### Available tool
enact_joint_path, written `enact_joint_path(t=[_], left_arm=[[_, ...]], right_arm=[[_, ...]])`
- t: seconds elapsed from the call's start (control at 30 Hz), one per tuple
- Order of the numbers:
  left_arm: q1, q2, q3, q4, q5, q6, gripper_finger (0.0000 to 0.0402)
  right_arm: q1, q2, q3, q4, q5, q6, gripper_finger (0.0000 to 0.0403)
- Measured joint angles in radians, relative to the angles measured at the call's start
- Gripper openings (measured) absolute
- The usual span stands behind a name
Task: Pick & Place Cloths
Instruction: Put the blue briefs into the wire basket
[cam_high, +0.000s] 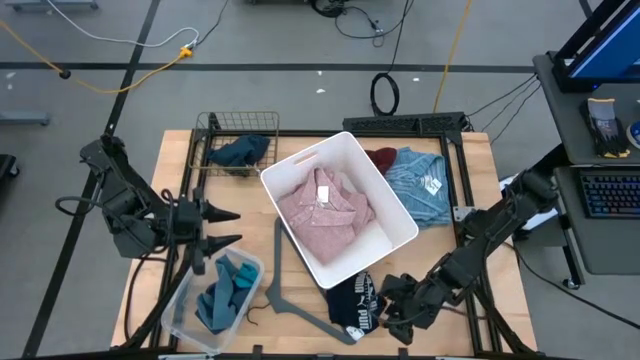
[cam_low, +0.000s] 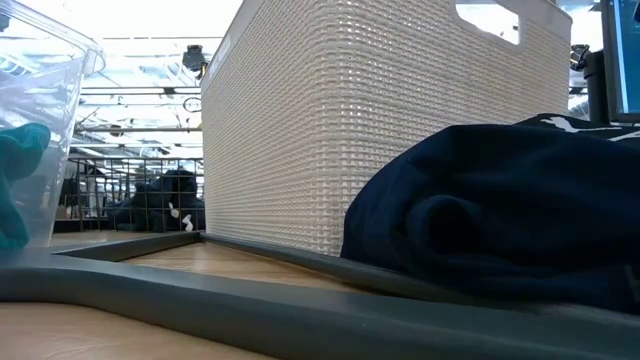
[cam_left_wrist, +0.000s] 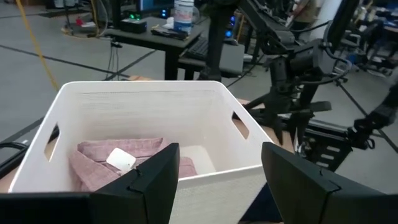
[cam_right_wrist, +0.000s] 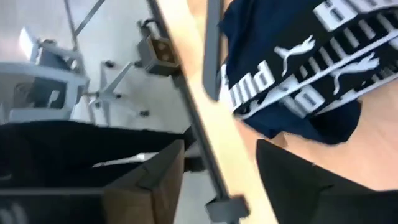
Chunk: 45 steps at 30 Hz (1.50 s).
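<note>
A black cloth with white print (cam_high: 356, 305) lies crumpled at the table's near edge, on the grey hanger's (cam_high: 290, 292) arm. My right gripper (cam_high: 388, 305) hovers just to its right, open; the cloth (cam_right_wrist: 292, 68) lies ahead of the fingers and nothing is between them. A pink shirt (cam_high: 325, 212) lies in the white basket (cam_high: 400, 205). Teal cloths (cam_high: 225, 290) fill a clear bin, and a navy cloth (cam_high: 240, 152) sits in a wire basket. Maroon (cam_high: 382, 158) and light-blue (cam_high: 420, 185) cloths lie at the far right. My left gripper (cam_high: 228, 228) waits open, left of the basket.
The white basket (cam_low: 350, 130) stands at the table's middle, close behind the black cloth (cam_low: 500, 220). The clear bin (cam_high: 180, 310) is at the near left and the wire basket (cam_high: 215, 130) at the far left. A dark metal frame (cam_high: 465, 200) runs along the table's edges.
</note>
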Motion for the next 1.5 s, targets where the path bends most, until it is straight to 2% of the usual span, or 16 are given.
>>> enact_joint_path(t=[0.17, 0.37, 0.73, 1.37, 1.5], left_arm=[[0.000, 0.000, 0.000, -0.001, 0.002, 0.020, 0.0232], [0.000, 0.000, 0.000, -0.002, 0.009, 0.054, 0.0232], [0.000, 0.000, 0.000, -0.003, 0.048, 0.057, 0.0232], [0.000, 0.000, 0.000, -0.003, 0.048, 0.051, 0.0232], [0.000, 0.000, 0.000, -0.002, 0.048, 0.048, 0.0232]], right_arm=[[-0.002, 0.021, 0.000, -0.003, 0.103, 0.006, 0.0241], [-0.024, 0.021, 0.000, -0.015, 0.191, 0.025, 0.0253], [-0.068, 0.090, -0.001, -0.063, 0.186, 0.051, 0.0254], [-0.074, 0.272, 0.000, 0.004, 0.187, 0.078, 0.0254], [-0.074, 0.294, 0.000, -0.002, 0.186, 0.124, 0.0237]])
